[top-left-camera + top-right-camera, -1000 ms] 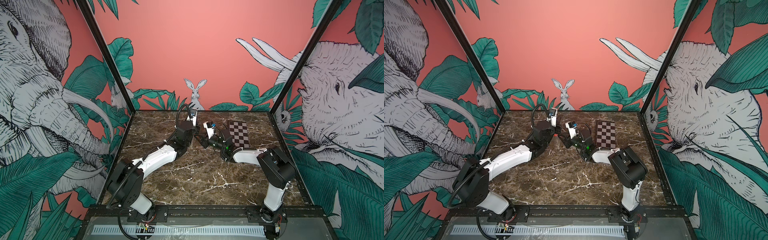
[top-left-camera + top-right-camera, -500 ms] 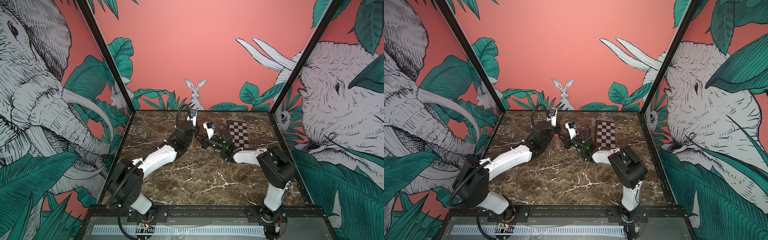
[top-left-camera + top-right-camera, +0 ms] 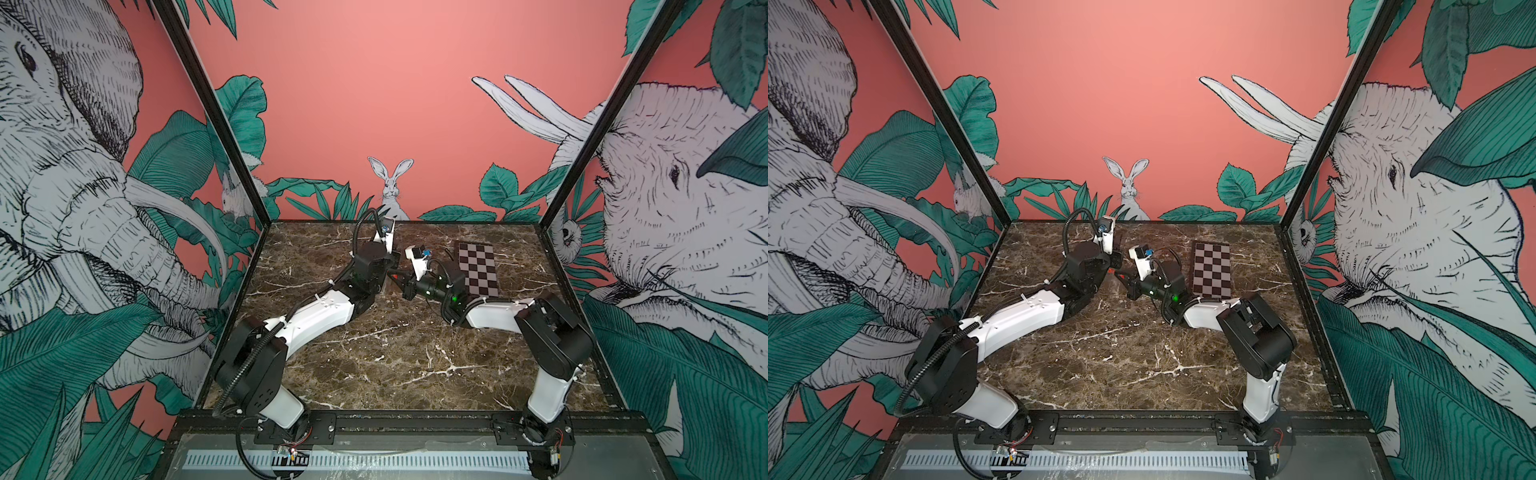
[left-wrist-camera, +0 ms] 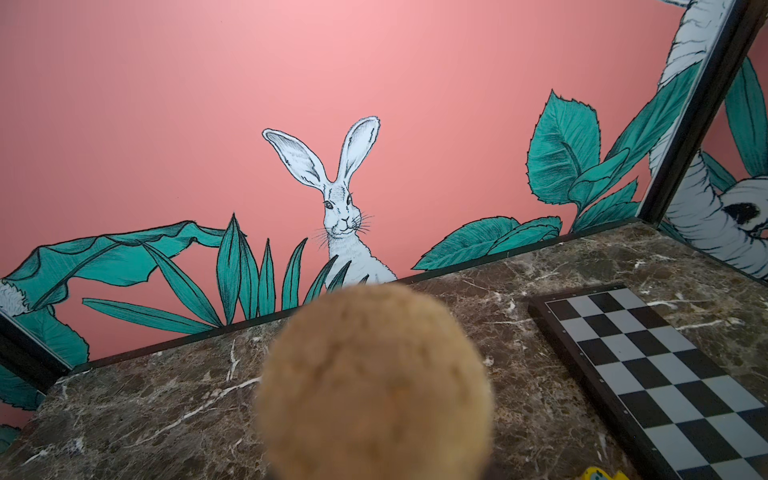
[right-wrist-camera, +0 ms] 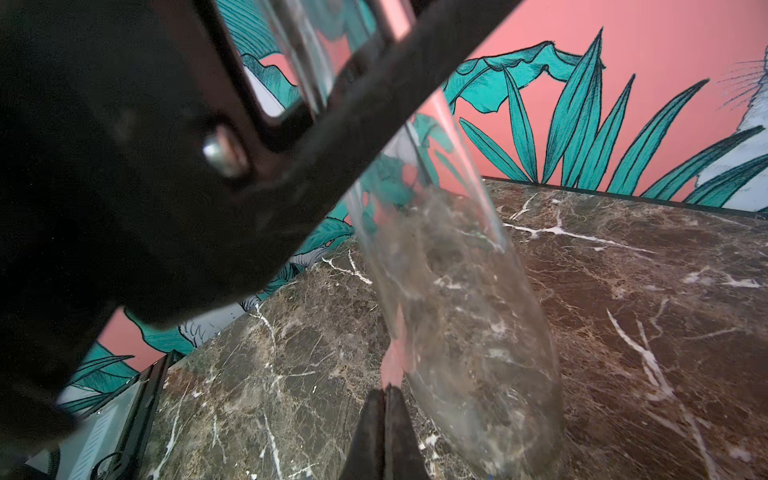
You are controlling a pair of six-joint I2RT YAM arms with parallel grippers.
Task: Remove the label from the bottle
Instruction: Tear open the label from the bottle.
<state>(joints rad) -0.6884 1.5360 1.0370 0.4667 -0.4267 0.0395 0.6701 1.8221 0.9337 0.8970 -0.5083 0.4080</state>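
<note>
The label (image 5: 394, 353): thin red-pink strip running along the side of the bottle (image 5: 449, 299), low on the body, seen in the right wrist view. Print not readable. One end of the strip meets the tips of the right gripper (image 5: 386, 395); jaws pressed together, pinching that end. The rest of the strip lies against the glass.

Bottle: clear glass, tilted, marble visible through it. Its neck passes through the left gripper (image 3: 1115, 261), whose black finger crosses the glass in the right wrist view; jaws clamped on the neck. Cork stopper (image 4: 374, 374) fills the lower middle of the left wrist view, tan and blurred, very close to the lens.

Location: far middle of the marble table (image 3: 395, 353), between the two grippers, which nearly meet there. In both top views the glass itself is too faint to trace. A small red speck shows beside the left gripper in a top view (image 3: 1109, 270).

Chessboard (image 3: 478, 270) lies flat on the far right part of the table, just right of the right arm's wrist, apart from the bottle. A yellow object (image 4: 598, 475) peeks in at the edge of the left wrist view, next to the board's near corner; too cropped to identify.

Both arms reach in from the near edge, elbows high over the table.
</note>
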